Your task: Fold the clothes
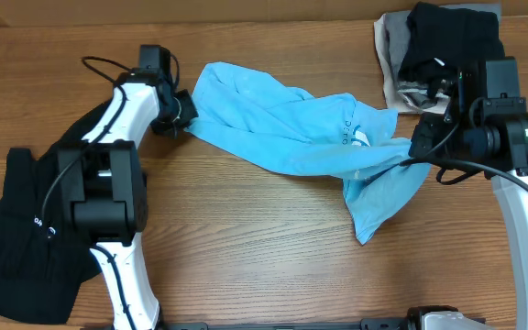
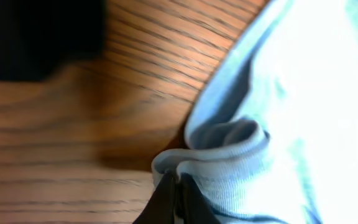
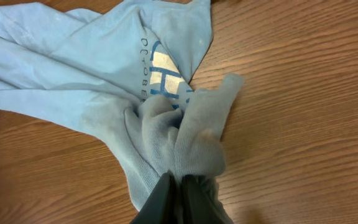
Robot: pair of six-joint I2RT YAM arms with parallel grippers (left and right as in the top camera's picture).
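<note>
**Blue tee pinched at both ends, wants a clean spread**

From overhead: light blue T-shirt [image 1: 291, 128] lying crumpled across the middle of the frame, running from upper left to lower right, with one end drooping to a point right of centre. Left jaws at its upper-left edge, right jaws at its right end, just beside the lettering. Black long-sleeved top [image 1: 26, 229] parked at lower left, partly under the left arm, well apart from the tee.

Left wrist view: left jaws pinched tight on a rolled, ribbed bit of the tee's edge at bottom centre, no gap showing.

Right wrist view: right jaws clamped just as tight on a thick wad of blue fabric at bottom centre, lettering [image 3: 160, 71] just above it.

Looks like the spreading-out step, with no fold made yet. Best bet: draw both ends apart evenly, lift the cloth, and stretch it in the air rather than sliding it flat. Worth watching that right-hand wad. Probably several layers caught there, so likely to twist or drag a sleeve under.

Wooden surface [image 1: 246, 266], brown grain, matte. Small heap of black and grey clothes [image 1: 429, 55] in the upper right corner. Nothing of the room visible beyond that.
</note>
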